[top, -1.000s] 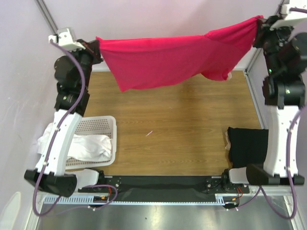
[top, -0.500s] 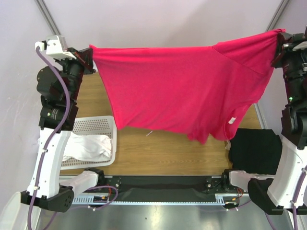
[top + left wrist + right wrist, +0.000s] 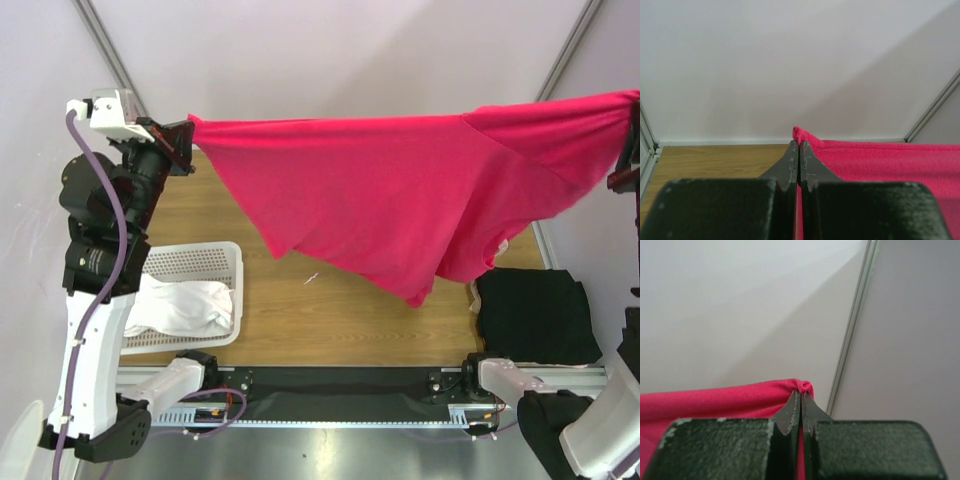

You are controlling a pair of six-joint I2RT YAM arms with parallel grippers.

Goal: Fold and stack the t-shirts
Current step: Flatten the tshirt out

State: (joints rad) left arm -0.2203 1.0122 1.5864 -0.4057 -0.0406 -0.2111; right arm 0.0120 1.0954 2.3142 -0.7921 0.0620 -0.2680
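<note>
A crimson-pink t-shirt [image 3: 400, 190] hangs stretched high above the table between both arms. My left gripper [image 3: 188, 140] is shut on its left corner [image 3: 805, 137]. At the frame's right edge my right gripper [image 3: 630, 110] is shut on the opposite corner [image 3: 802, 387]. The shirt's lower edge droops to a point near the table's middle right. A folded black t-shirt [image 3: 535, 315] lies on the table at the front right. White t-shirts [image 3: 180, 305] lie crumpled in the basket at the front left.
A white perforated basket [image 3: 205, 262] stands at the table's front left beside the left arm. Metal frame posts [image 3: 110, 50] rise at the back corners. The wooden tabletop [image 3: 340, 310] shows beneath the hanging shirt.
Both arms have moved toward the camera, spreading apart, and the right one has risen. The pink shirt went from a sagging drape at the back to a wide, taut sheet over the table.
</note>
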